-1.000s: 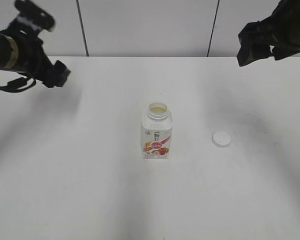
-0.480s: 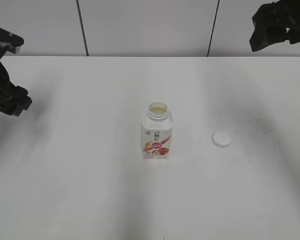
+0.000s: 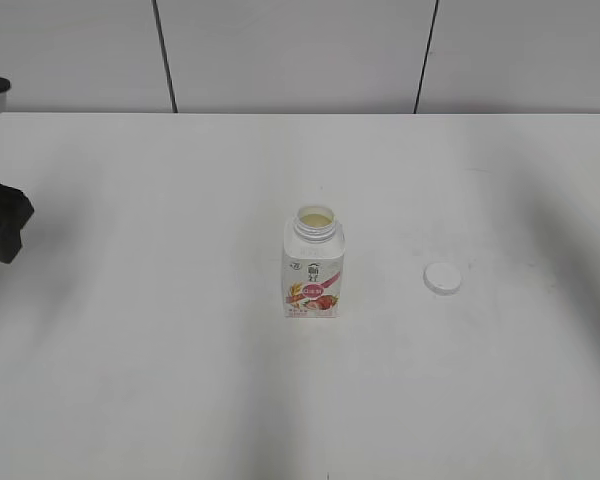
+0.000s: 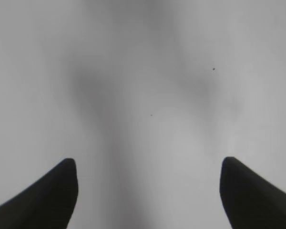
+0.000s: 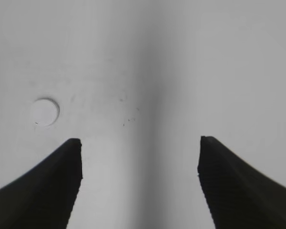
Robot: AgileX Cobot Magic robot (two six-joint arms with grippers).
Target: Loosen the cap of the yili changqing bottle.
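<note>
Mid-table, bottle [image 3: 313, 263] stands upright, neck open, pale liquid showing; cap [image 3: 442, 278] is off, flat on table [image 3: 180, 380] well right of it. Risk: any arm sweep tips the open bottle, spills. Left gripper [image 4: 148, 191] and right gripper [image 5: 139, 179] both spread wide, empty, far from it.

The exterior view looks down at a slant from in front of the table [image 3: 180, 400], facing the back wall, with the yili changqing bottle [image 3: 313, 265] standing near the middle of its field and the cap [image 3: 442, 278] lying to the bottle's right. The right wrist view looks almost straight down on the table from above, and shares that cap [image 5: 44, 112] with the exterior view, seen small at its left. The left wrist view also faces down onto bare tabletop [image 4: 148, 71] away from the bottle, sharing only that surface.
</note>
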